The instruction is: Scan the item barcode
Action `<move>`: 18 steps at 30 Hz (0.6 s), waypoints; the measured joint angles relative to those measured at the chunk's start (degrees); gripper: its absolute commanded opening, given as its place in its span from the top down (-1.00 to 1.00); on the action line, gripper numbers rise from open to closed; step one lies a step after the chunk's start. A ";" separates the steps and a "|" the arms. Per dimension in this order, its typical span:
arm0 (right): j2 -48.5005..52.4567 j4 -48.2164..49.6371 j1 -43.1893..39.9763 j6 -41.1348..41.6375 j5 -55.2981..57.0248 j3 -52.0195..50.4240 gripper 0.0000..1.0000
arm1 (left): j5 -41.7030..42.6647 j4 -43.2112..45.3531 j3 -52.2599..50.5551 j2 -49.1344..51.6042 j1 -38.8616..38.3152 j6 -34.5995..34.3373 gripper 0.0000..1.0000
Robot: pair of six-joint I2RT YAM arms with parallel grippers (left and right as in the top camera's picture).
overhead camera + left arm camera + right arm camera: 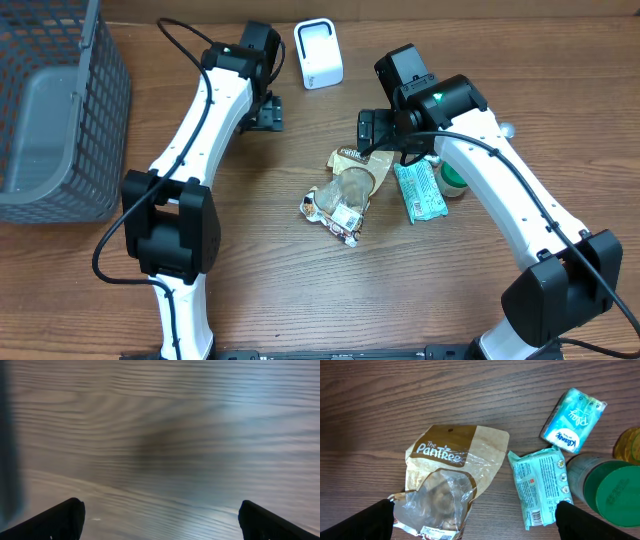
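A brown PanTree snack bag (345, 190) (445, 485) with a clear window lies crumpled at the table's middle. Beside it on the right lies a teal packet (418, 190) (537, 485), a barcode showing at its near end. My right gripper (385, 135) (475, 520) hovers open above both, holding nothing. A white scanner (318, 53) stands at the back. My left gripper (265, 112) (160, 520) is open just left of the scanner, over bare wood; its view is blurred and shows no item.
A blue Kleenex tissue pack (572, 420), a green-lidded jar (610, 492) (452, 183) and a yellow object (630, 445) crowd the right of the teal packet. A grey plastic basket (60, 110) fills the back left corner.
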 measured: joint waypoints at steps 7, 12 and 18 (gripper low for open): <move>0.00 0.00 0.00 0.02 0.00 0.02 -1.00 | -6.34 -0.24 0.00 0.00 1.64 0.02 -0.99; 0.00 0.02 0.00 0.00 -0.02 0.00 -1.00 | -7.26 -0.22 0.00 0.00 1.95 0.02 -0.99; 0.00 -0.02 -0.02 0.02 0.02 0.00 -1.00 | -7.43 -0.24 0.00 0.00 1.95 0.02 -0.99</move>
